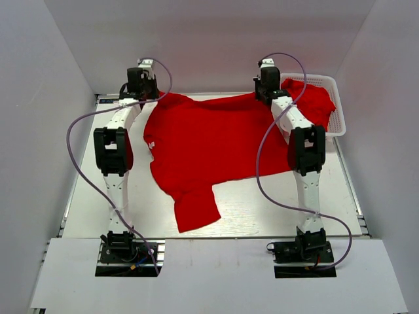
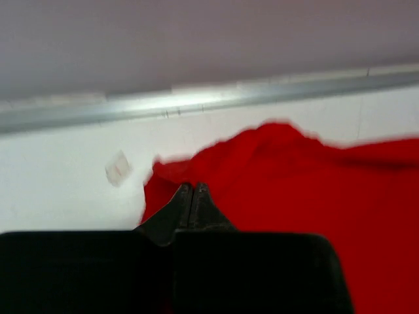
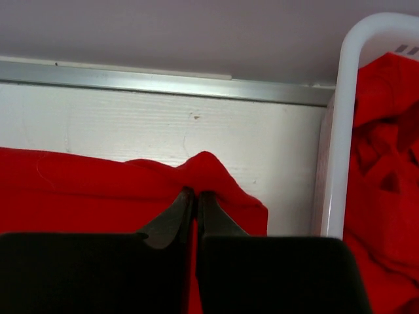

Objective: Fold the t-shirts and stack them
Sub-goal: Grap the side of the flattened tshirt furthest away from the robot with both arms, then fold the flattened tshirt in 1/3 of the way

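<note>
Both arms reach from their bases at the near edge right across to the far side of the desk (image 1: 249,219). The left arm (image 1: 112,150) runs up the left margin with its dark elbow block raised, and the white forearm slants inward toward the far rail (image 2: 196,101). The right arm (image 1: 306,150) mirrors it on the right, its forearm also angled inward and away.

The left pincer (image 2: 193,190) points at the far rail. Its two dark fingers are pressed together with no gap, and the tips bite the far left corner of the spread t-shirt (image 1: 209,144), where the cloth humps up just behind them. The right pincer (image 3: 196,195) also has its fingers pressed together, and a small peak of the same shirt's far right edge is pinched at the tips.

That shirt lies over the middle of the desk between the two arms, its far edge running from one pincer to the other. One sleeve lies toward the near edge, left of centre.

Just right of the right pincer, in the far right corner, stands the white basket (image 3: 337,131), with more red t-shirts (image 3: 386,163) crumpled inside it
</note>
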